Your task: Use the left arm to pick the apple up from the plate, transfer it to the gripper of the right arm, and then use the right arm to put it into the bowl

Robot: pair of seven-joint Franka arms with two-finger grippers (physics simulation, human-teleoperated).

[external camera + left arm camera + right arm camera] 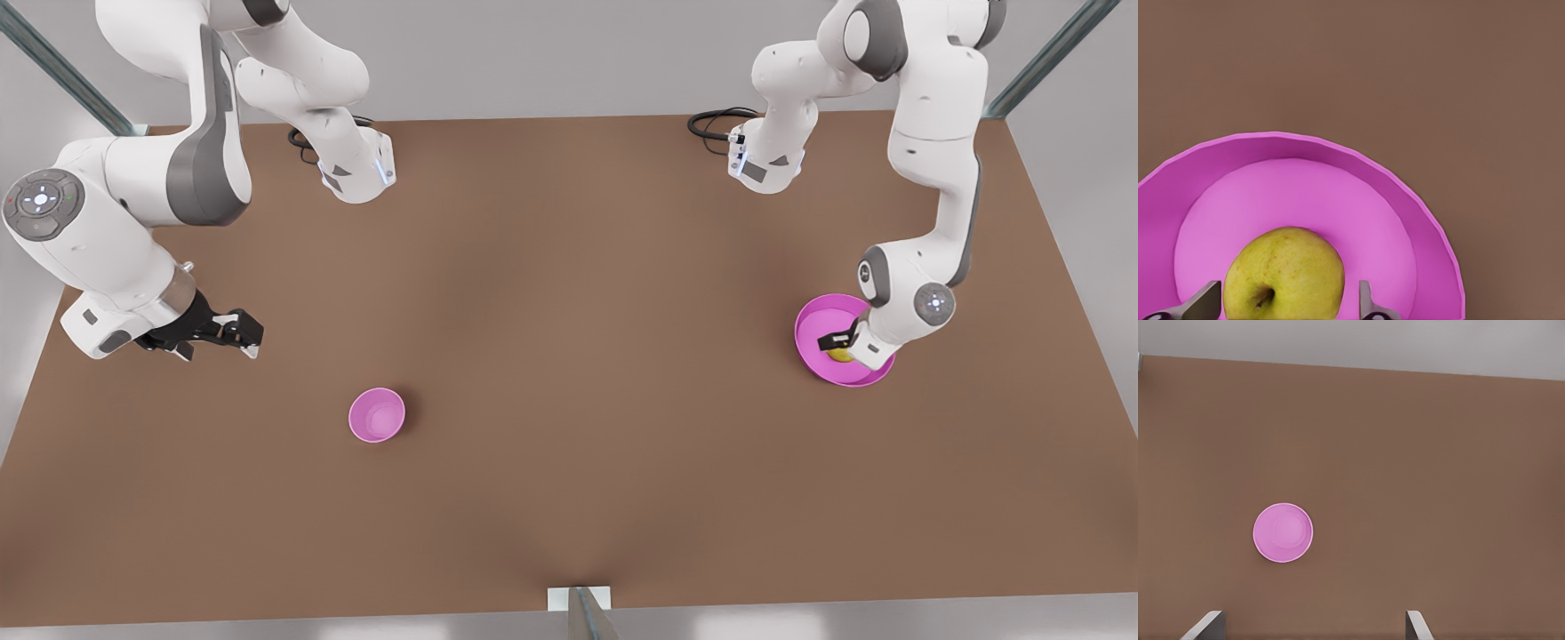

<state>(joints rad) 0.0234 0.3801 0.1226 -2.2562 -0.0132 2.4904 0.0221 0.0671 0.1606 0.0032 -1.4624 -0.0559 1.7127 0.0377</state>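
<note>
The yellow-green apple point(1285, 273) lies in the wide magenta plate point(1405, 207), at the front view's right. My left gripper point(1286, 305) is down in the plate, open, with one finger on each side of the apple. In the front view the apple point(838, 356) is mostly hidden behind that gripper point(843, 345), and the plate's rim point(813, 320) shows around it. The small pink bowl point(376, 415) sits empty at the front view's lower left. My right gripper point(247, 341) hangs open above the table, left of the bowl. Its wrist view looks down on the bowl point(1283, 533).
Both arm bases stand at the table's far edge, with black cables point(716, 122) beside them. A small white bracket point(580, 599) sits at the middle of the near edge. Bare brown tabletop point(587, 338) lies between bowl and plate.
</note>
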